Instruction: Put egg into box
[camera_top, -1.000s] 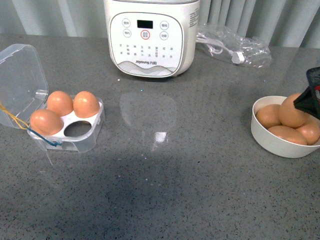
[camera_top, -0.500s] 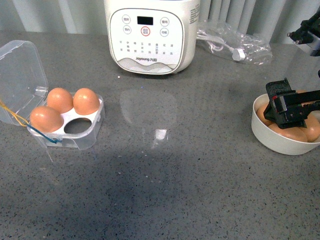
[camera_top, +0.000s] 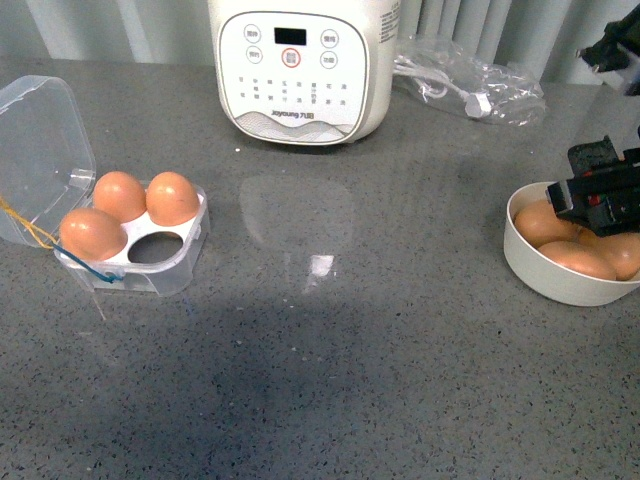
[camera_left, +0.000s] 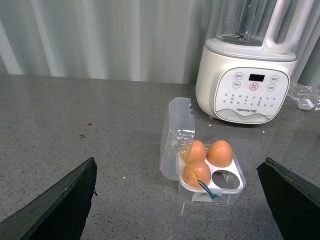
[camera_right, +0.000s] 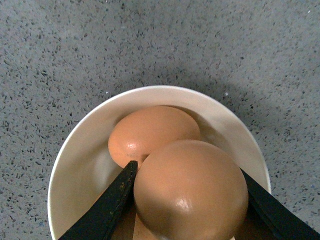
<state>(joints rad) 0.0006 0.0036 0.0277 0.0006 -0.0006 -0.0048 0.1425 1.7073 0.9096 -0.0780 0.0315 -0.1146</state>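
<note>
My right gripper (camera_right: 190, 200) is shut on the egg (camera_right: 191, 191), an orange-brown egg held over the round white bowl (camera_right: 80, 160). In the front view the right gripper (camera_top: 600, 200) hangs over that bowl (camera_top: 545, 275) at the right; the held egg is hidden there. The box (camera_top: 150, 262), a clear case with its lid open, sits at the left with three eggs and one free hole (camera_top: 152, 249). It also shows in the left wrist view (camera_left: 220, 192). My left gripper (camera_left: 180, 200) is open, well short of the box, and is not in the front view.
A white Joyoung appliance (camera_top: 300, 70) stands at the back centre. A clear plastic bag with a cable (camera_top: 470, 85) lies behind the bowl. More eggs (camera_top: 575, 258) lie in the bowl. Grey speckled countertop (camera_top: 330, 350) spans between box and bowl.
My right gripper has risen and shifted right over the bowl since half a second ago. One second ago it sat at the frame's right edge beside an egg. The box is unchanged.
</note>
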